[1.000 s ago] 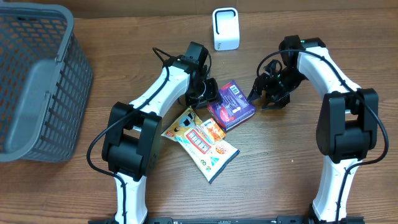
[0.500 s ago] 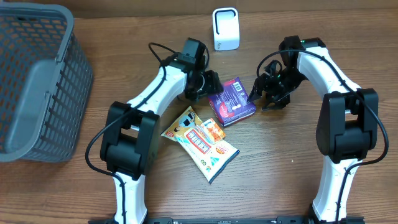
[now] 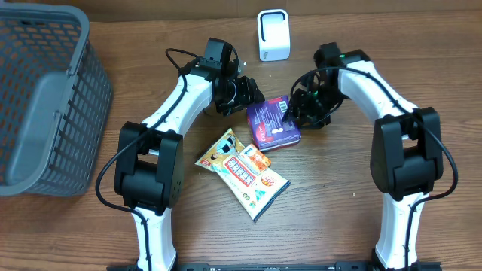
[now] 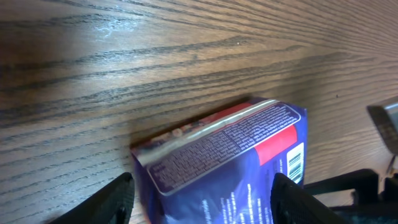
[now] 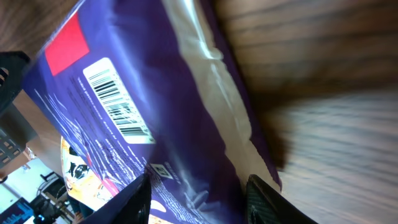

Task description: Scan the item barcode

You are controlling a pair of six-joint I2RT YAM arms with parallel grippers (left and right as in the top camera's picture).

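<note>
Pack (image 3: 271, 128) lies flat w/ barcode (image 5: 115, 102) up, just robot-side of scanner (image 3: 273, 35). L gripper (image 3: 254, 92), left of scanner, is spread wide and holds nothing. R gripper (image 3: 297, 113), right of scanner, straddles pack's end; can't tell if clamped.

A wood-grain table (image 3: 339, 226) fills the view, evenly lit, with soft shadows.

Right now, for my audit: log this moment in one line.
purple packet: barcode up | left gripper: open at its edge | right gripper: straddling opposite edge, grip unclear | scanner: behind packet
</note>
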